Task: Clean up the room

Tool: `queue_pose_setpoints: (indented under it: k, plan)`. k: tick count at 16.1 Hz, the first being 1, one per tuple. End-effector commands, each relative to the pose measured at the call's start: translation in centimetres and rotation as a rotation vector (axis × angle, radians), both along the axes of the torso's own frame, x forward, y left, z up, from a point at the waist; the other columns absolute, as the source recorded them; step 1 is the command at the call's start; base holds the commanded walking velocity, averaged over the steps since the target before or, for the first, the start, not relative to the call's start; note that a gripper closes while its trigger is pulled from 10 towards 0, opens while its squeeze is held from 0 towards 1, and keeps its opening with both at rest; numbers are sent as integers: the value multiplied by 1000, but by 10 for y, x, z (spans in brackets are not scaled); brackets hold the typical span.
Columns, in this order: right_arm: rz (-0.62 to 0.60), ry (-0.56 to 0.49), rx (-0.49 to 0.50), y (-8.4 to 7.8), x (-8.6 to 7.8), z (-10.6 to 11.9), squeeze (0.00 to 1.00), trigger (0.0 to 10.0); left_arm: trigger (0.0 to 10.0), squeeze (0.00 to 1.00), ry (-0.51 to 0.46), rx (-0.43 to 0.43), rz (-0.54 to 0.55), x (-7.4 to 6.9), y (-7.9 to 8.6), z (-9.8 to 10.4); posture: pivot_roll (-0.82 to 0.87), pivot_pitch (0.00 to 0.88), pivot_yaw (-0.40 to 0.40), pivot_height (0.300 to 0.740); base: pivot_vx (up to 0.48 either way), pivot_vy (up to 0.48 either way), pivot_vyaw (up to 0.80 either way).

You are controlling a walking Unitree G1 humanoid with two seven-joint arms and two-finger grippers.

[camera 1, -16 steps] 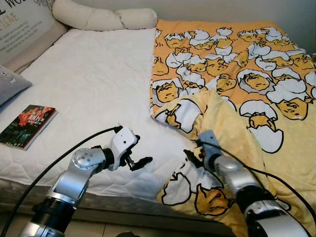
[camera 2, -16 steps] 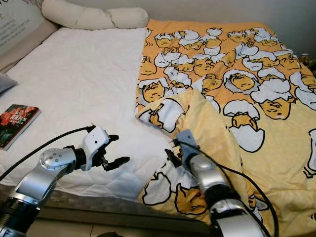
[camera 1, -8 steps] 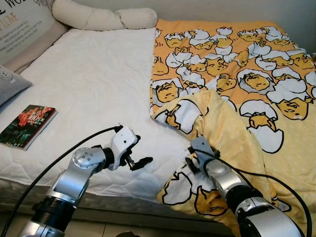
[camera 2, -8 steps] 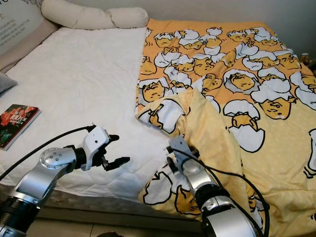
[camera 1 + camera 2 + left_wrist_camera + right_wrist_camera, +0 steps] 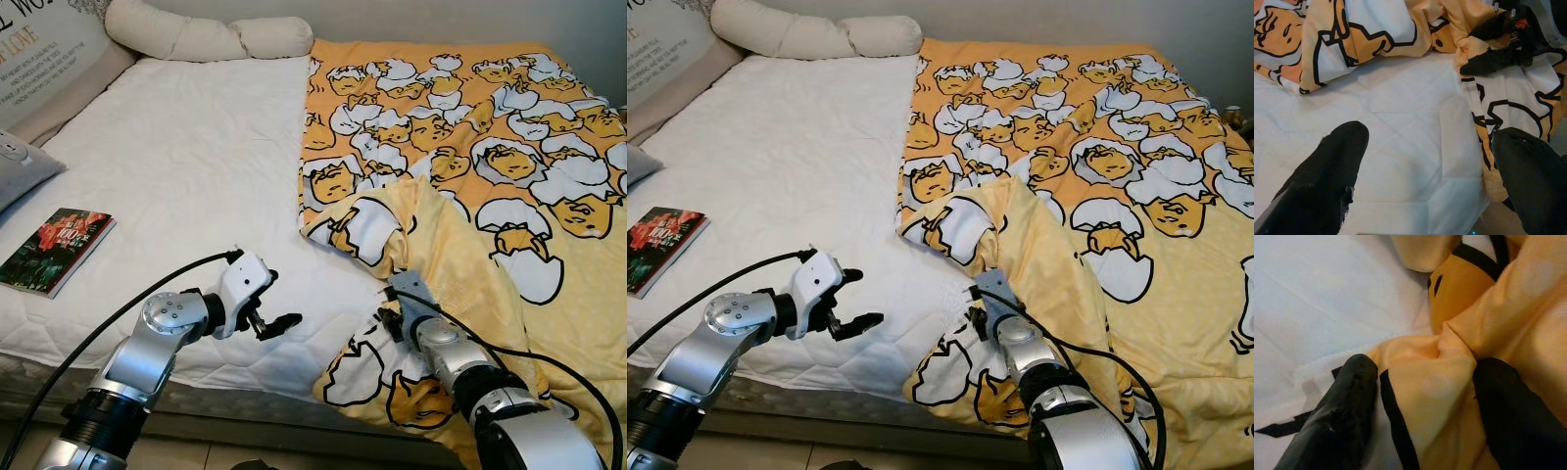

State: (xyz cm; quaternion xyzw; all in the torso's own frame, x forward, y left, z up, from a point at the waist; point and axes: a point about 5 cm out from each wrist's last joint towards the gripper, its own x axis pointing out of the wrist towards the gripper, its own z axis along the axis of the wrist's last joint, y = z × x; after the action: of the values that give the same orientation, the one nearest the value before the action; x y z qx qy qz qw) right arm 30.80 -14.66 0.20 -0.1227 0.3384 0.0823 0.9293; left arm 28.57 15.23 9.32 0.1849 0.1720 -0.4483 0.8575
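While the left hand (image 5: 277, 324) hovers wide open over the bed (image 5: 186, 166), the right hand (image 5: 1420, 396) is open around a fold of the yellow blanket (image 5: 509, 147) beside it.

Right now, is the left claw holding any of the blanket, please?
No, the left claw hangs open over bare white sheet, beside the blanket.

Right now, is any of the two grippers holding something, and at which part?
The right gripper has a bunched fold of the yellow blanket between its open jaws but isn't holding it, near the turned-over edge at the foot of the bed. The left gripper is open over the white mattress, holding nothing.
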Motion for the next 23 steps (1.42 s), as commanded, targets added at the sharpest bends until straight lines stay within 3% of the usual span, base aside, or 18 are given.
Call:
queue_pose_setpoints:
  k: [1,11,14,15,16,17,18,19,20,21,23]
  plan:
    - [-29,17,5,-6,-1,-1,0,0,10000,0,-3,4,0,1,2,3,20,0,65,740,0,0,0]
    - [-76,6,75,-16,-2,-1,0,0,10000,0,-3,3,2,1,2,2,19,0,67,740,0,0,0]
    - [-55,-20,151,-12,1,2,0,0,10000,0,-1,4,2,1,2,2,20,0,69,740,0,0,0]
    - [59,-50,273,1,4,8,0,0,10000,0,-1,5,3,1,2,2,20,0,68,740,0,0,0]
    - [253,-65,411,17,2,15,0,0,10000,0,0,5,4,1,3,2,20,0,68,740,0,0,0]
    - [468,-50,477,26,-7,18,0,0,10000,0,1,7,4,1,4,2,20,0,68,740,0,0,0]
    - [564,-26,498,27,-13,17,0,0,10000,0,2,7,4,1,4,2,19,0,71,740,0,0,0]
    - [769,55,528,24,-30,15,0,0,10000,0,4,8,3,1,4,3,19,0,71,740,0,0,0]
    - [802,68,526,23,-33,14,0,0,10000,0,4,8,2,1,4,3,19,0,71,740,0,0,0]
    - [993,207,534,8,-56,11,0,0,10000,0,10,8,-2,1,5,2,15,0,76,740,0,0,0]
    - [1120,320,518,-3,-74,8,0,0,10000,0,15,11,-6,0,5,2,12,0,79,740,0,0,0]
